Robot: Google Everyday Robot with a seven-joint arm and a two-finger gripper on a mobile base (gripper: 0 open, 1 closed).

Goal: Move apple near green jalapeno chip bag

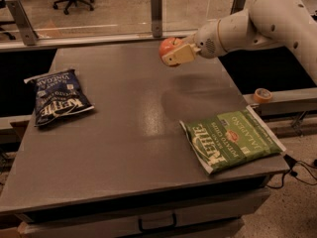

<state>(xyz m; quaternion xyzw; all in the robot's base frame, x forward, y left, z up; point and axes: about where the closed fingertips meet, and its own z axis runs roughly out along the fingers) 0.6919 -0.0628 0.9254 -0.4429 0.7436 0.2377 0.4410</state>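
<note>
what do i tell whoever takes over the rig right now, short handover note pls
Gripper: shut on the apple, held in the air over the far right part of the table.
Green jalapeno chip bag: lying flat at the table's near right corner, well apart from the apple.
Dark blue chip bag: flat on the left side, not part of the job.
Done: apple picked up.
Left: carry it toward the near right, set it down beside the green bag, release.

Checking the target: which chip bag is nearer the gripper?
The green jalapeno chip bag, front right. The gripper, holding the apple over the table's far side, sits farther from the dark blue bag.
</note>
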